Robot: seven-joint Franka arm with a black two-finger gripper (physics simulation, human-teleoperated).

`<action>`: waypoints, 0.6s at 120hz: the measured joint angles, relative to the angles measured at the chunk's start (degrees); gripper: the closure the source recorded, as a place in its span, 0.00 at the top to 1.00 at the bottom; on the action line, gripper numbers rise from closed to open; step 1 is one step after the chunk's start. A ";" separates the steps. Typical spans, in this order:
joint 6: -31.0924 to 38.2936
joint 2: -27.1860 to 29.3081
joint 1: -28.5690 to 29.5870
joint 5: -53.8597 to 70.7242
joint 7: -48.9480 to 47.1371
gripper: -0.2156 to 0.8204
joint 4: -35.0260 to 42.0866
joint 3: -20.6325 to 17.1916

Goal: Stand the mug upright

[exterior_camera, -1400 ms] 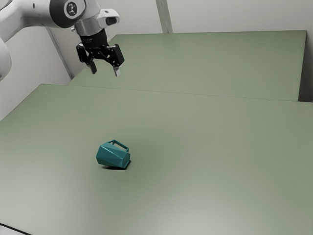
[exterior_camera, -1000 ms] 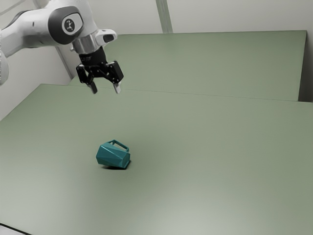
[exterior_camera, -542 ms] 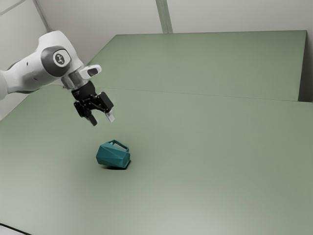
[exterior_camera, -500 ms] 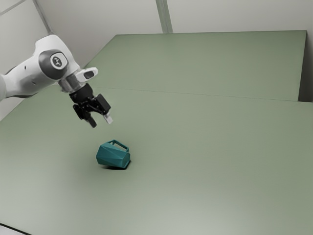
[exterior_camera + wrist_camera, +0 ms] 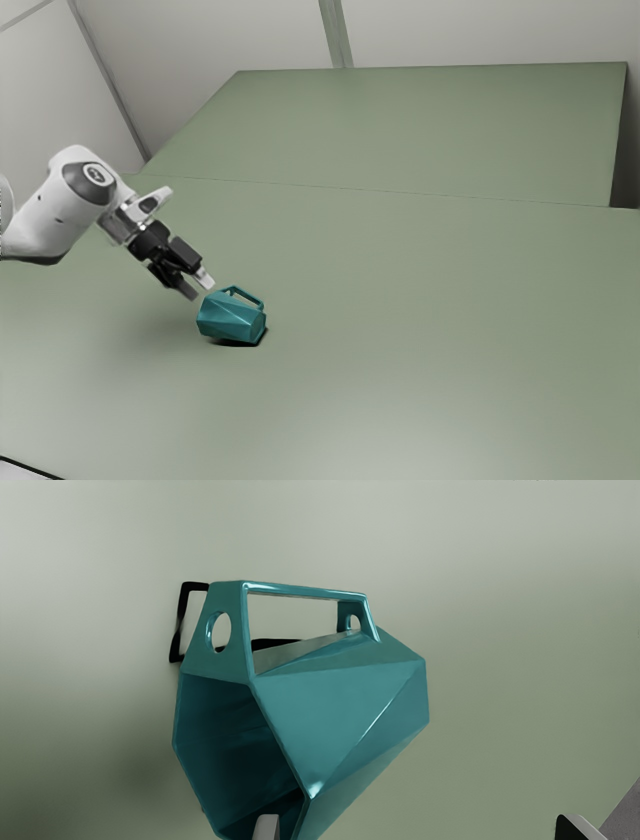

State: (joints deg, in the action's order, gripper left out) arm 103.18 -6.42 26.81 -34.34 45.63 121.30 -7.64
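So the mug (image 5: 232,318) is lying on its side on the surface (image 5: 430,330), handle (image 5: 306,591) up off the body, definitely not upright. The jaws (image 5: 200,291) are spread wide with nothing gripped, and they're low, right beside the mug. In the exterior view they come in at a slant from the upper left, so the mug is just ahead of the tips, a bit down and toward the exterior view's right. Can't tell if anything's touching.

The bit I'd watch is the long axis. In the wrist view it runs more or less from one finger toward the other, not square to the gap. One fingertip (image 5: 268,826) overlaps the open mouth (image 5: 225,740), while the other is out over bare surface, past the closed bottom end. So the mug sits off-centre, shifted toward the mouth-side finger.

My guess: if that finger really goes inside the rim, closing could pinch a side wall and give you something to tip it by. If it's only in front of the mouth, I'd expect closing to shove or roll the mug, so line up first.
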 joint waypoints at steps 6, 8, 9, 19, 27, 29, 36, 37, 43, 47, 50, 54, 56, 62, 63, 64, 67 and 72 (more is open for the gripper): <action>0.02 -0.81 0.07 -1.13 1.79 0.79 -0.01 0.01; 0.03 -1.01 0.11 -1.50 2.36 0.79 -0.02 0.02; 0.03 -1.15 0.13 -1.69 2.64 0.79 -0.03 0.01; 0.01 -2.54 0.45 -3.51 5.39 0.79 -0.02 0.02; -0.04 -3.38 0.88 -4.58 7.38 0.79 0.00 0.01; -0.05 -3.53 0.93 -4.81 7.85 0.79 0.01 0.00; -0.08 -3.94 1.01 -5.40 9.38 0.79 0.01 0.00; -0.08 -4.02 1.02 -5.48 9.59 0.79 0.01 0.00; -0.10 -4.48 1.05 -6.03 10.77 0.79 0.09 0.00; -0.14 -4.78 1.05 -6.50 11.50 0.79 0.15 0.00; -0.19 -4.96 1.06 -6.88 12.03 0.79 0.22 0.00; -0.28 -5.25 1.07 -7.50 12.69 0.79 0.47 0.00; -0.32 -5.42 1.06 -7.83 13.00 0.79 0.64 0.01; -0.49 -5.85 1.14 -8.73 13.91 0.79 0.95 0.01; -0.52 -5.90 1.15 -8.85 14.05 0.78 0.98 0.01; -0.55 -5.94 1.16 -8.99 14.19 0.78 1.02 0.02; -0.64 -6.06 1.24 -9.53 14.61 0.76 1.31 0.01; -0.78 -6.45 1.52 -10.38 15.26 0.72 1.60 0.00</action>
State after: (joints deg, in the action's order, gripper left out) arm 102.40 -12.87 28.33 -44.72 60.90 122.90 -7.64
